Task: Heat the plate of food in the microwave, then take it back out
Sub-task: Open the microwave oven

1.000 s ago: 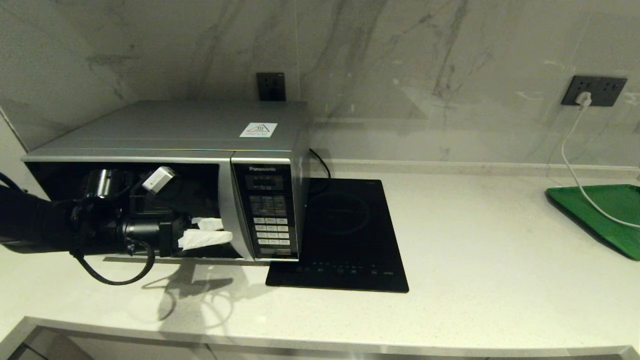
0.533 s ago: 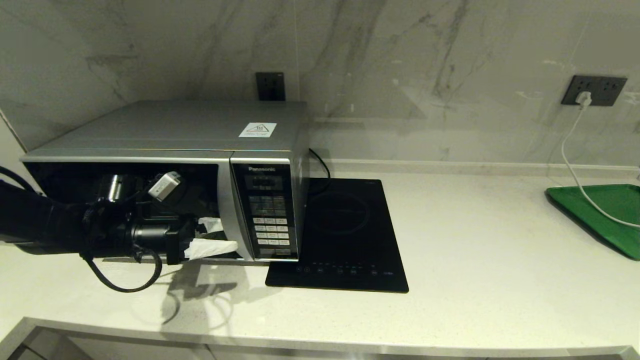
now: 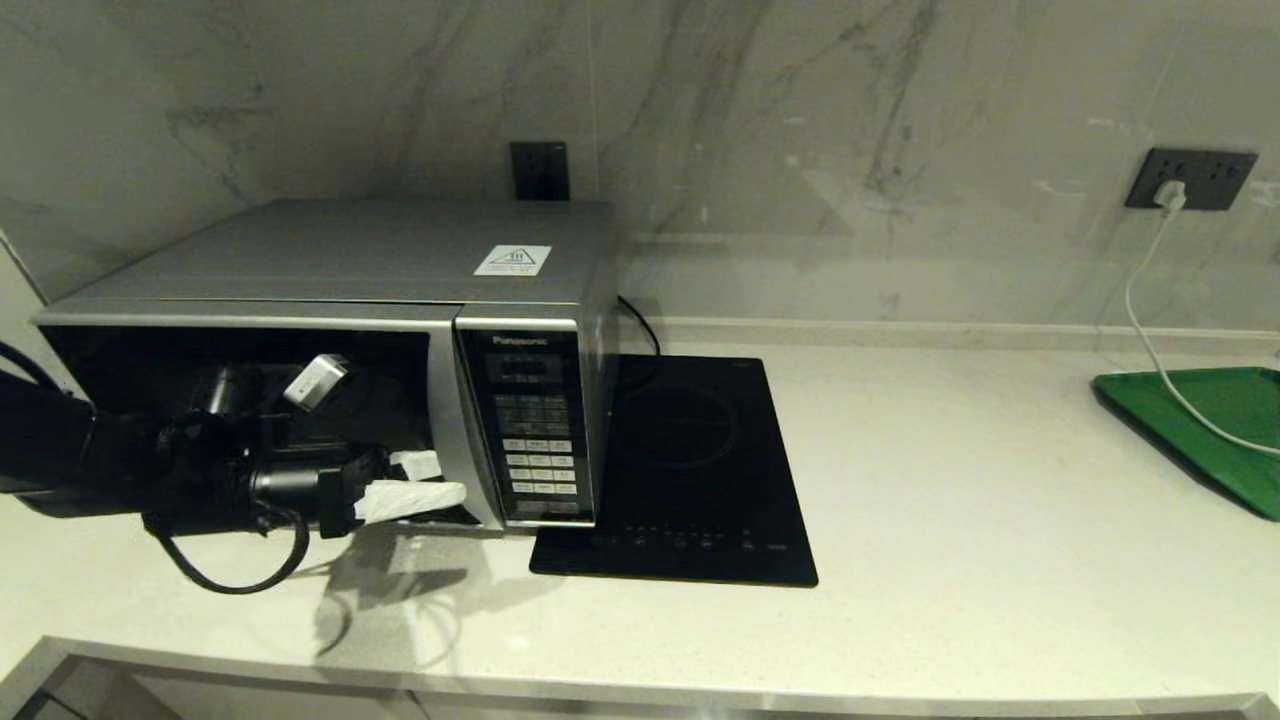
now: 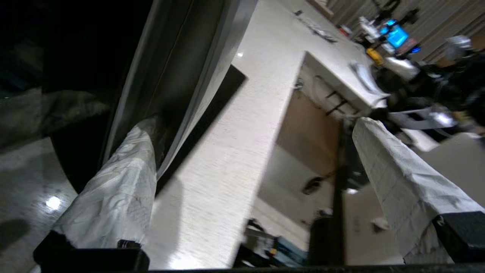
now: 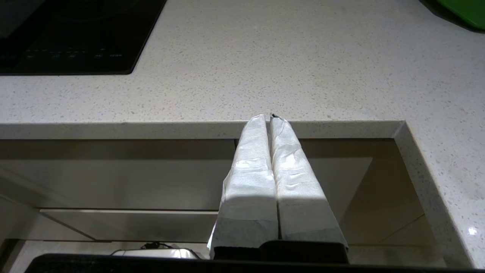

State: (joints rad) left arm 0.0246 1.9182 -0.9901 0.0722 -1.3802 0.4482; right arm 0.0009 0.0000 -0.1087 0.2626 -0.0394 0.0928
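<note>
White speckled stone counter (image 3: 950,480): silver-grey box microwave (image 3: 350,270) with dark glass door, left gripper (image 3: 425,480) spread at its door edge; right gripper (image 5: 269,117) pressed together below counter edge.

You face a pale marble wall (image 3: 800,120) with grey veins running behind a speckled white counter (image 3: 950,520). A dark socket (image 3: 540,170) sits in the wall low at centre, and a second socket (image 3: 1190,180) to your right holds a white plug, its cord (image 3: 1150,340) trailing down onto a green tray (image 3: 1230,440) at the counter's right edge. A black cooktop (image 3: 690,470) lies flat on the counter. Light glints off the wall and the stone. Below the counter's front edge you see a beige cabinet front (image 5: 113,178).
</note>
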